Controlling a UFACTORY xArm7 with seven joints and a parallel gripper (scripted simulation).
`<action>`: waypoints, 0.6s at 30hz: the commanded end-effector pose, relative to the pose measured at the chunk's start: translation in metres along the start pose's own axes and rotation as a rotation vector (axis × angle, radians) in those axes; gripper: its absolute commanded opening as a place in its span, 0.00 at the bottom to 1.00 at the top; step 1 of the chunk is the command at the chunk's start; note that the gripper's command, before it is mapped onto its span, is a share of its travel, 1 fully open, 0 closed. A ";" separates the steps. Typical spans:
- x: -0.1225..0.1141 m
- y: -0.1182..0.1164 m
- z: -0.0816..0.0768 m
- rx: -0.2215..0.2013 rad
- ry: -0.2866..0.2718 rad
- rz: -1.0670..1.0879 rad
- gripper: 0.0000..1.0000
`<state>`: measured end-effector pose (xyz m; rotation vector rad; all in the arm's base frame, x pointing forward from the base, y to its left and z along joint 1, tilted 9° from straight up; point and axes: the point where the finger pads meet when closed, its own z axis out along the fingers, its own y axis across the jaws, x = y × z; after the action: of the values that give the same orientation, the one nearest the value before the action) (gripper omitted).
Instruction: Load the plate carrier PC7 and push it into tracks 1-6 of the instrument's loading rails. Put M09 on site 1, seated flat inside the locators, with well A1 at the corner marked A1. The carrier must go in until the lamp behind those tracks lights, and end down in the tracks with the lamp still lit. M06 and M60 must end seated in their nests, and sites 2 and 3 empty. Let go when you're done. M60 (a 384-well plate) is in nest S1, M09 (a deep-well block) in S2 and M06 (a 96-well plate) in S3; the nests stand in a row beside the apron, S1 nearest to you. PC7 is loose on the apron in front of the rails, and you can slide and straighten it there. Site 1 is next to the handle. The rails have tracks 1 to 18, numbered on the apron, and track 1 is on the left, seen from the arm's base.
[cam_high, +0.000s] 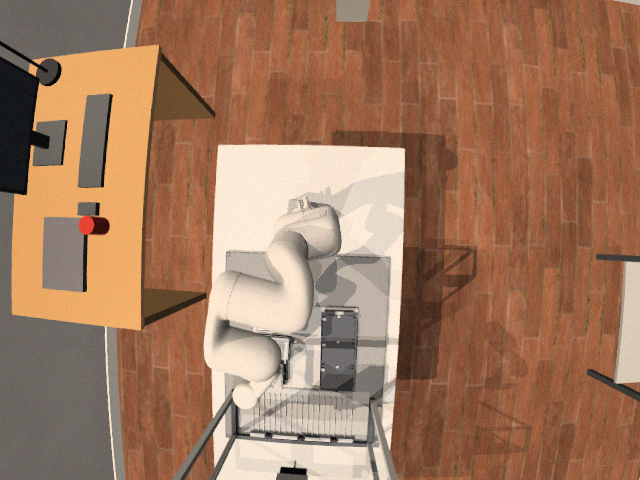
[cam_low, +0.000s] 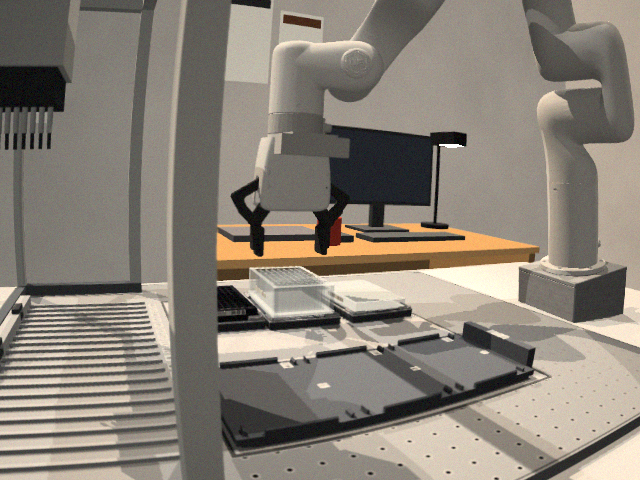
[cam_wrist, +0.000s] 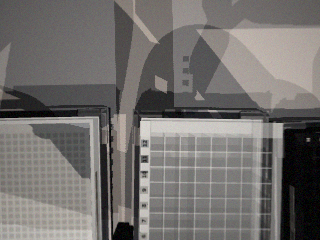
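Smooth white arm (cam_low: 568, 170), black-fingered pincer (cam_low: 289, 248).
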<state>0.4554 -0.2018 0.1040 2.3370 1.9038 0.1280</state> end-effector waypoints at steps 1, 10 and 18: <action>0.000 0.002 -0.001 -0.004 0.000 0.000 1.00; 0.000 0.002 0.002 -0.004 0.000 0.000 1.00; 0.000 0.002 0.008 -0.004 0.000 0.000 1.00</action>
<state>0.4563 -0.2020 0.0975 2.3372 1.9040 0.1278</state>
